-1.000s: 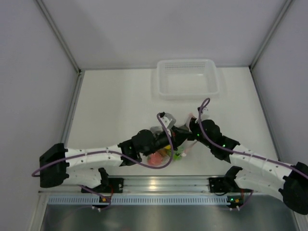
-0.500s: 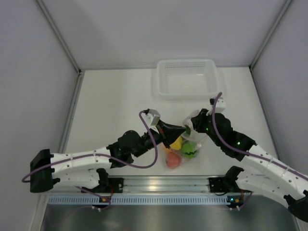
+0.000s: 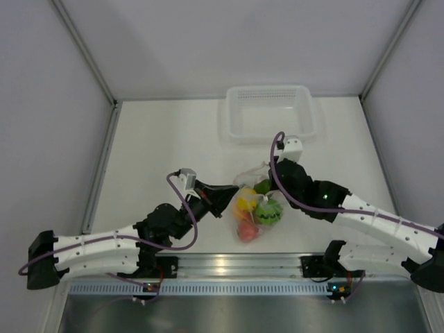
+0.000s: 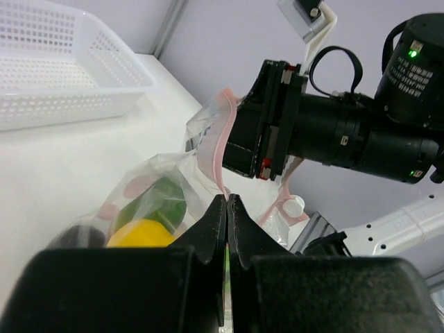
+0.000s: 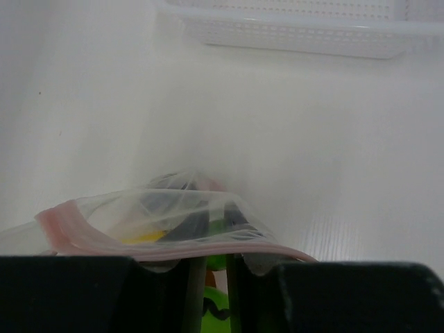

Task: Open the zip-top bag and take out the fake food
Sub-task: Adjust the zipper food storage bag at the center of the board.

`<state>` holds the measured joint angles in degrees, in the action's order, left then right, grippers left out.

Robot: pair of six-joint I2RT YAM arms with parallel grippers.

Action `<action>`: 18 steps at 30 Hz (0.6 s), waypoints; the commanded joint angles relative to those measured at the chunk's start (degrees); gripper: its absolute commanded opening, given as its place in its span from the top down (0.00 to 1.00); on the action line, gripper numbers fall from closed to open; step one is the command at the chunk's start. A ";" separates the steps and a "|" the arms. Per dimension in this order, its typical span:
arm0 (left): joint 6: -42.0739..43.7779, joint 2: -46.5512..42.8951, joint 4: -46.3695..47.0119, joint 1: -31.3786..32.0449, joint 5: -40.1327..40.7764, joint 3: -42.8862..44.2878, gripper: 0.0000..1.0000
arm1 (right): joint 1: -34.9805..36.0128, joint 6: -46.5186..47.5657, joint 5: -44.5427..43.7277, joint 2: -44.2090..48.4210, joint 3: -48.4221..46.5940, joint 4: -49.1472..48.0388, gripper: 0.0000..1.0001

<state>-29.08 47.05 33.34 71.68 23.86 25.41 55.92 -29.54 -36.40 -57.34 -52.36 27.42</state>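
Your small plastic fruits (image 3: 267,214) sit inside the clear crinkly zip-top bag (image 3: 248,182); the white perforated plastic tray (image 3: 270,134) lies behind it.

One clear crinkly plastic zip-top bag (image 3: 250,180), at least four small plastic fruits (image 3: 244,204), one white perforated rectangular plastic tray (image 3: 269,128), two white-and-black robot arms (image 3: 104,248).

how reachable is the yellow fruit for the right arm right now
Probably reachable: the yellow fruit sits inside the zip-top bag, and the right gripper has its fingers inside the bag's open mouth.

Crinkly clear plastic zip-top bag (image 3: 255,208), perforated, probably plastic tray (image 3: 270,137)
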 commanded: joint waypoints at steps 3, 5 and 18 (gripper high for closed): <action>1.56 -4.33 -2.92 0.13 4.18 3.85 1.00 | 2.44 2.82 -11.74 -3.56 -5.90 6.50 0.84; 2.27 -4.68 -4.07 0.13 3.92 5.43 1.00 | 2.35 4.13 -13.25 -4.09 -7.14 7.91 0.84; -1.76 -11.18 -8.03 0.13 7.52 0.88 1.00 | 1.91 8.00 -7.15 -7.61 -13.74 13.37 0.84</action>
<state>-29.63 38.96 25.08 71.79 26.76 27.75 59.24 -24.38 -45.45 -65.47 -64.71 36.36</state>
